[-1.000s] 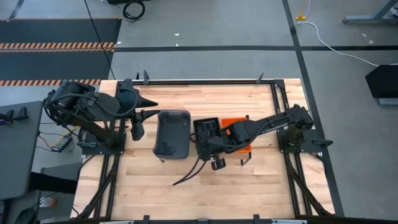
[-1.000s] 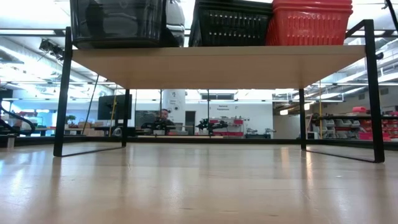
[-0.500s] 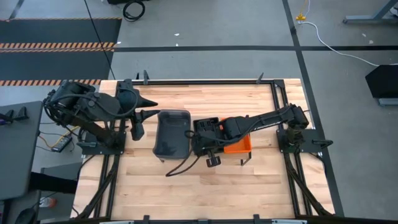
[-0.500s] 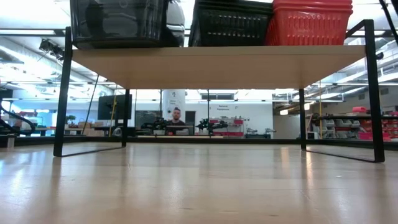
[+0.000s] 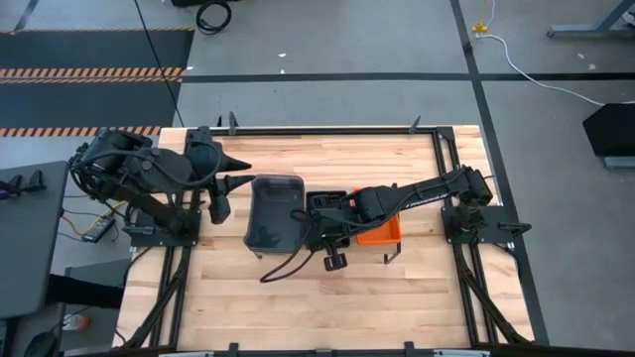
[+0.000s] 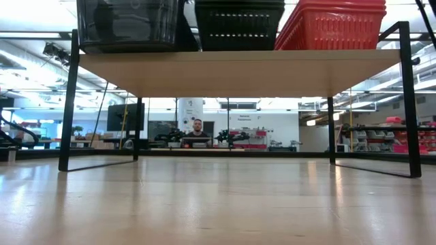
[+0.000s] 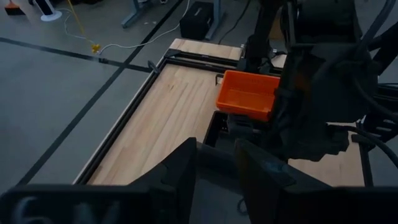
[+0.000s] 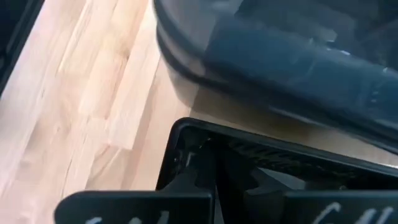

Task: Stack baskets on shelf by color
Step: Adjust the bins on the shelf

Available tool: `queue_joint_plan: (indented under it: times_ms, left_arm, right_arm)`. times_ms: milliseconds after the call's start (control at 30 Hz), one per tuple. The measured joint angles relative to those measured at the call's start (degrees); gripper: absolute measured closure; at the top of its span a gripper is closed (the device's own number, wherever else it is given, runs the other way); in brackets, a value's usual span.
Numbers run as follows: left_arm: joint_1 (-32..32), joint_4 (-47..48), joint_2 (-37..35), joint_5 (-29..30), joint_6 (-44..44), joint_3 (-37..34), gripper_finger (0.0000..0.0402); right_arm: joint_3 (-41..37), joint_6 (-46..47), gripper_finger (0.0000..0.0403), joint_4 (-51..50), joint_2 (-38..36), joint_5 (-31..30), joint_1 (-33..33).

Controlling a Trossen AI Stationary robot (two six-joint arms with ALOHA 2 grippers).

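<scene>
Four views are given: one overhead, one at table height, two wrist-mounted.

The wooden table (image 5: 327, 288) is seen from straight above; the low light-wood shelf (image 6: 238, 71) is viewed level from below. The bright orange perforated basket (image 7: 247, 95) is shared by three views, and the right wrist view sits close over the shelf.

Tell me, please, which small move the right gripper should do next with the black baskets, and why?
Probably push a little more, then stop. The right gripper, shut, is at the black baskets, which now sit close beside the grey baskets on the shelf, with no gap opened toward the orange baskets. The left gripper waits aside.
</scene>
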State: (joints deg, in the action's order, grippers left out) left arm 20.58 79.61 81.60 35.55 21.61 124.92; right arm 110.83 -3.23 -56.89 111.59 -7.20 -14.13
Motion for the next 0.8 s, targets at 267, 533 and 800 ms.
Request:
queue_joint_plan:
  times_ms: [267,533,800]
  left_arm:
    - [0.0,0.0,0.0,0.0,0.1,0.0,0.0285]
    - [0.0,0.0,0.0,0.0,0.2,0.0,0.0285]
    - [0.0,0.1,0.0,0.0,0.0,0.0,0.0285]
  right_arm:
    - [0.0,2.0,0.0396,1.6,0.0,0.0,0.1]
    - [0.0,1.8,0.0396,2.3,0.0,-0.2,0.1]
    - [1.3,1.3,0.0396,0.6,-0.1,-1.7,0.5]
